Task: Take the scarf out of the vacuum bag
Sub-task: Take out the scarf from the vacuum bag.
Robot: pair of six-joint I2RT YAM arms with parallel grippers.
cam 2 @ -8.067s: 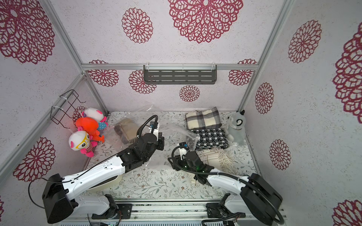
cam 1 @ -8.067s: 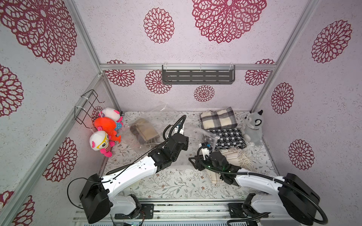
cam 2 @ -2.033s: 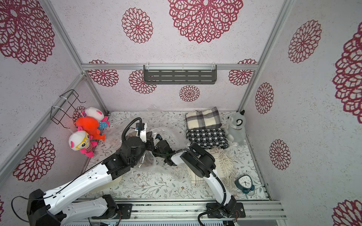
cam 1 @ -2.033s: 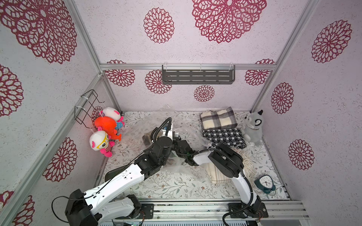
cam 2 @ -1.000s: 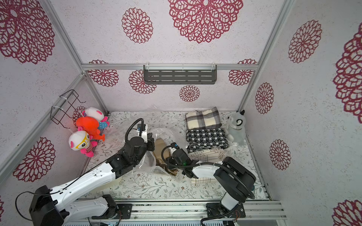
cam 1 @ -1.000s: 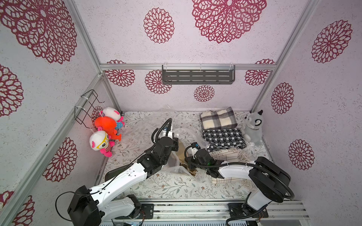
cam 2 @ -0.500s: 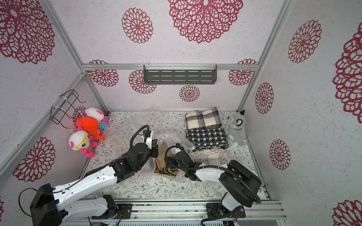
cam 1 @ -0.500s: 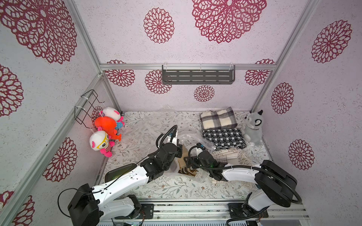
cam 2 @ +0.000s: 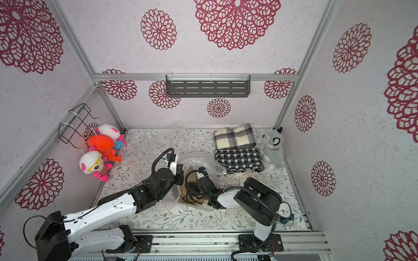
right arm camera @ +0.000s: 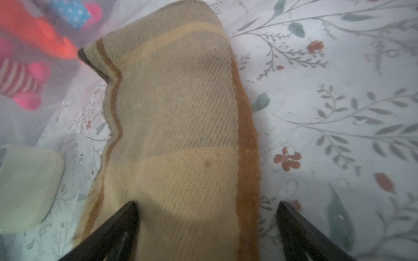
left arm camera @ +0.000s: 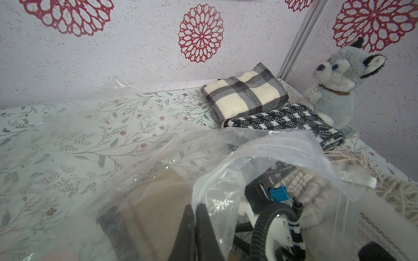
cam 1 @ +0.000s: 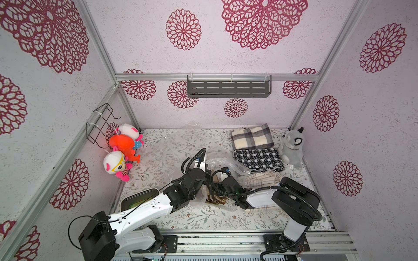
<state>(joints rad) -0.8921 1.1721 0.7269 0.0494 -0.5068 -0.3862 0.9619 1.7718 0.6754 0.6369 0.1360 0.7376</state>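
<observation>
- Scarf (right arm camera: 176,126): a folded tan woven cloth with brown stripes and a dark fringed end. It lies near the middle of the floral-printed table (cam 1: 162,146), between the two wrists.
- Vacuum bag (left arm camera: 267,144): a large clear crinkly plastic bag. Its mouth is raised and gapes around the right wrist, and the scarf appears to sit inside the film.
- Left gripper (left arm camera: 191,214): the fingers are pressed together, apparently pinching the film at the edge of the mouth and holding it up.
- Right gripper (right arm camera: 209,226): the jaws are spread wide inside the bag and hold nothing. One finger stands over the scarf's end, the other over the table print.
- Handling, as a judgement: the scarf looks light, soft and limp, so it should drape and trail when lifted. Its coarse weave should grip the pads well, while the slick film may drag along with it.
- Best hold: the thick folded end just ahead of the jaws, taken through the whole fold rather than by the fringe.
- Right side: a cream fringed knit cloth (cam 1: 260,179) lies just beside the bag. Behind it are a black-and-white checked cloth (cam 1: 257,159), a cream-and-grey plaid cloth (cam 1: 251,136) and a grey plush wolf (cam 1: 291,144).
- Left side: bright plush toys (cam 1: 121,144) hang at the left wall, well apart from the bag.
- Open room: bare table lies on the far left and along the near edge.
</observation>
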